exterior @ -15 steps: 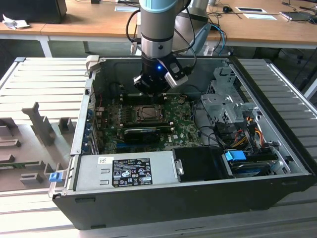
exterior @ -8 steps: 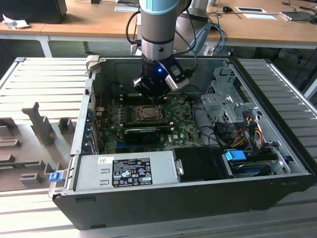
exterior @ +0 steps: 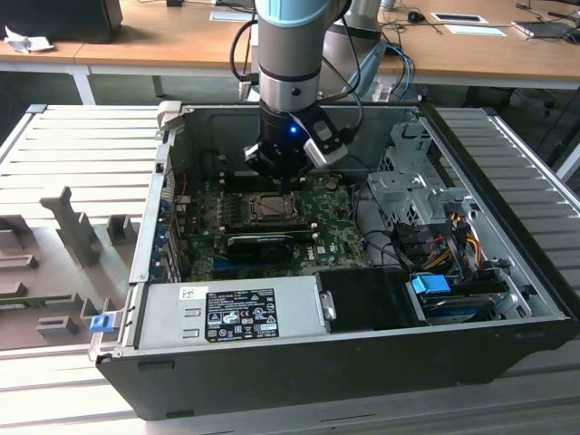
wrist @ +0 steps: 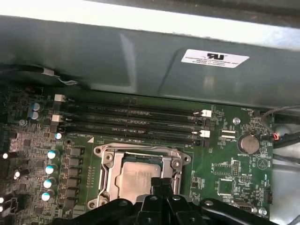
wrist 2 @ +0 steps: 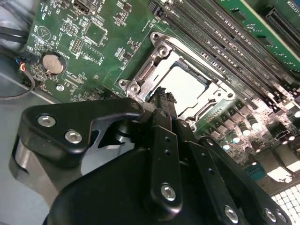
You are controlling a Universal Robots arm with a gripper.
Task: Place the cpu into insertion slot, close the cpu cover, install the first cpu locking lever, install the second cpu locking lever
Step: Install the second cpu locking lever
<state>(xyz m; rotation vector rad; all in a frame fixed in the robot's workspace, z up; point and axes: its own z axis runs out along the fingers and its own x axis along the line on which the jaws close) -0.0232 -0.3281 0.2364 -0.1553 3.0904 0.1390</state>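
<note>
The cpu (wrist: 135, 177) lies in the insertion slot (exterior: 269, 207) on the green motherboard (exterior: 337, 228), its pale silver face (wrist 2: 186, 84) showing through the window of the cpu cover (wrist: 108, 169). The cover (wrist 2: 161, 50) lies flat over the chip. My gripper (wrist 2: 164, 96) hangs just over one edge of the socket, fingers pressed together with nothing between them. In the first wrist view the gripper (wrist: 161, 183) has its tips at the chip's near edge. In the exterior view the gripper (exterior: 277, 179) stands right above the socket inside the open computer case.
Long black memory slots (wrist: 131, 119) run beside the socket. A coin battery (wrist 2: 52, 63) sits on the board. A black finned card (exterior: 263, 243), the power supply (exterior: 227, 313) and a bundle of cables (exterior: 435, 245) fill the case. The grey case wall (wrist: 140, 61) rises close behind.
</note>
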